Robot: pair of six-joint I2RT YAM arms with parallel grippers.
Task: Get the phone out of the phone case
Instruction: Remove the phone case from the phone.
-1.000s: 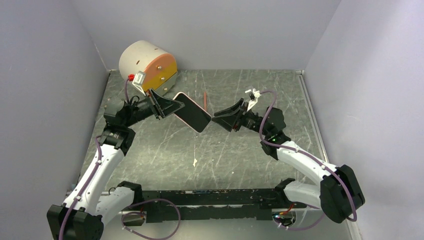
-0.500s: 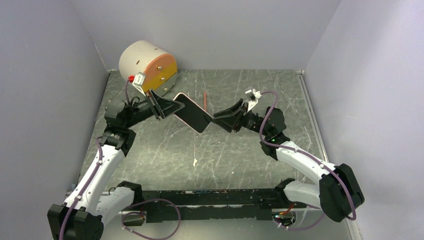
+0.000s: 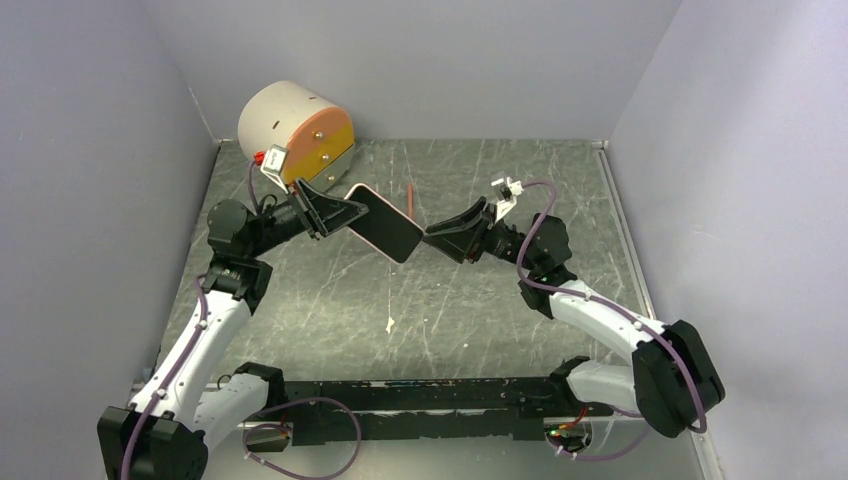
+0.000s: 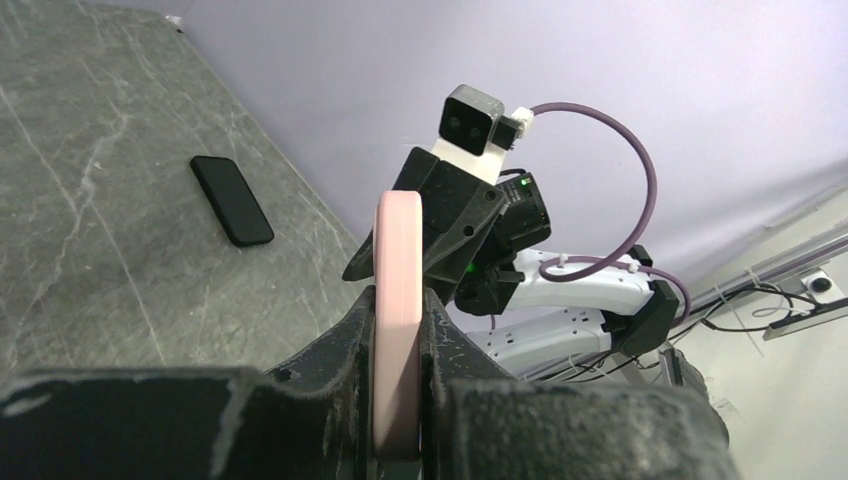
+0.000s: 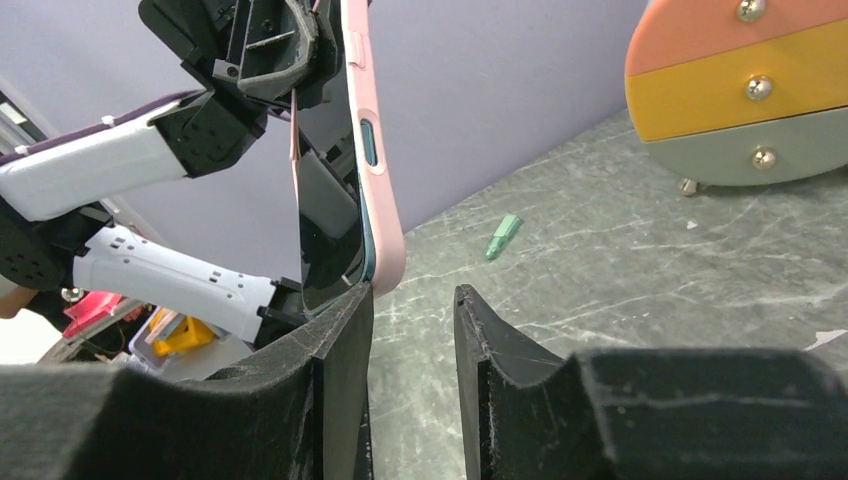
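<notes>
The phone in its pink phone case [image 3: 385,224] hangs tilted in the air above the middle of the table. My left gripper [image 3: 345,213] is shut on its upper left end; in the left wrist view the pink case edge [image 4: 400,240] stands clamped between both fingers [image 4: 398,305]. My right gripper [image 3: 432,238] sits at the lower right corner. Its jaws [image 5: 413,295] are open with only bare table between them. The left fingertip [image 5: 350,305] touches the corner where the dark phone screen [image 5: 330,230] meets the pink rim [image 5: 378,200].
A round drum with an orange and yellow face [image 3: 295,125] stands at the back left. A thin orange stick [image 3: 410,200] lies behind the phone and a white scrap [image 3: 389,323] nearer the front. A black flat slab [image 4: 232,200] lies on the table.
The right gripper has stayed at the phone's lower corner and its jaws have narrowed a little. The left arm keeps its grip and has barely shifted.
</notes>
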